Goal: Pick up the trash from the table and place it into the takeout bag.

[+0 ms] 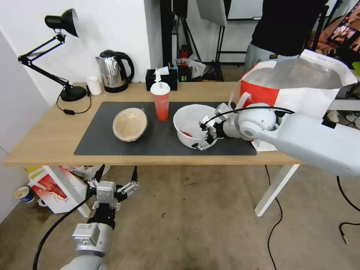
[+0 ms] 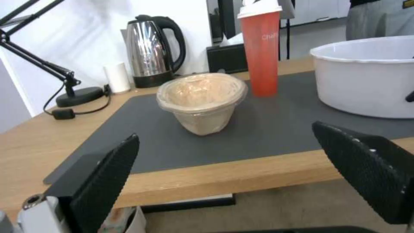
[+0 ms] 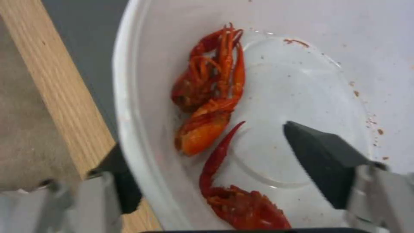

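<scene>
On the table (image 1: 45,142), the dark mat holds the trash: a tan paper bowl (image 1: 129,124) (image 2: 201,100), a red drink cup (image 1: 161,101) (image 2: 260,51) with white lid and straw, and a wide white bowl (image 1: 189,117) (image 2: 366,74) (image 3: 142,136) with red crayfish shells (image 3: 211,94) inside. My right gripper (image 1: 203,133) (image 3: 202,139) is open and straddles the white bowl's near rim, with one finger (image 3: 321,155) inside and the other outside. The takeout bag (image 1: 300,84) stands open at the table's right end. My left gripper (image 1: 114,182) (image 2: 224,132) hangs open in front of the table's front edge, facing the tan bowl.
At the back of the table stand a black desk lamp (image 1: 65,56), a steel kettle (image 1: 112,71), a small white cup (image 1: 94,85) and a black tissue box (image 1: 162,78). A person stands behind the takeout bag. A red-printed white box (image 1: 50,189) sits on the floor under the table.
</scene>
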`<state>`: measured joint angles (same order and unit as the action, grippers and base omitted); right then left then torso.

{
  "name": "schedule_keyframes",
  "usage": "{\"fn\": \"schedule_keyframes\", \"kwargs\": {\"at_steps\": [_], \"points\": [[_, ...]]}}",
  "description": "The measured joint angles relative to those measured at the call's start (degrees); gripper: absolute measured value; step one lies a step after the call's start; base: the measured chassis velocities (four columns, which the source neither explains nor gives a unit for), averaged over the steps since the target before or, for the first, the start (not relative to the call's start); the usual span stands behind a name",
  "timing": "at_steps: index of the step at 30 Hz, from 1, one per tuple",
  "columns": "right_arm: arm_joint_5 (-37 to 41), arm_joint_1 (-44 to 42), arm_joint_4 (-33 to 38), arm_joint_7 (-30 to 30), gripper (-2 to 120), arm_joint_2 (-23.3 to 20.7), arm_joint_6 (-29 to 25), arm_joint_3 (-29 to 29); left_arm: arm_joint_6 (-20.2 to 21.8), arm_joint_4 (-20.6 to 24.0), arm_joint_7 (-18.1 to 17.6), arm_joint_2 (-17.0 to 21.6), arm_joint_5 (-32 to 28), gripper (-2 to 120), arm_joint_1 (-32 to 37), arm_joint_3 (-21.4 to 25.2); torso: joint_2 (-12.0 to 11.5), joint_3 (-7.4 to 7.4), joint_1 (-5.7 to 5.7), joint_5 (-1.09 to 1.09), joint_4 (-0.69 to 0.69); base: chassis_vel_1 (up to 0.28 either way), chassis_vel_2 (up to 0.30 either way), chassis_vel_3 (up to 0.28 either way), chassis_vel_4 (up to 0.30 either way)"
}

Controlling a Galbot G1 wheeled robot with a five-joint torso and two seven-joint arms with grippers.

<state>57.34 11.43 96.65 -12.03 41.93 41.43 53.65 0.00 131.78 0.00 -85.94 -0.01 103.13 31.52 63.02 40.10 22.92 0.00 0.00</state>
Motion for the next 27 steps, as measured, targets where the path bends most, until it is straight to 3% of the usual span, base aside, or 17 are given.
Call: {"fn": "schedule_keyframes", "kwargs": {"at_steps": [17, 20, 27], "points": [[1.3, 0.1, -0.8, 0.5, 7, 1.7, 0.0, -0.3, 0.0, 0.0, 0.0, 0.0, 0.0, 100, 0.0, 0.0, 0.0, 0.0, 0.0, 0.0, 0.0, 0.0, 0.0, 0.0, 0.0], [1.4, 0.3, -1.2, 0.5, 0, 2.1, 0.0, -0.3, 0.0, 0.0, 0.0, 0.0, 0.0, 100, 0.0, 0.0, 0.0, 0.0, 0.0, -0.01, 0.0, 0.0, 0.0, 0.0, 0.0], [1.4, 0.4, -2.1, 0.4, 0, 2.9, 0.0, -0.2, 0.0, 0.0, 0.0, 0.0, 0.0, 100, 0.0, 0.0, 0.0, 0.0, 0.0, 0.0, 0.0, 0.0, 0.0, 0.0, 0.0]]}}
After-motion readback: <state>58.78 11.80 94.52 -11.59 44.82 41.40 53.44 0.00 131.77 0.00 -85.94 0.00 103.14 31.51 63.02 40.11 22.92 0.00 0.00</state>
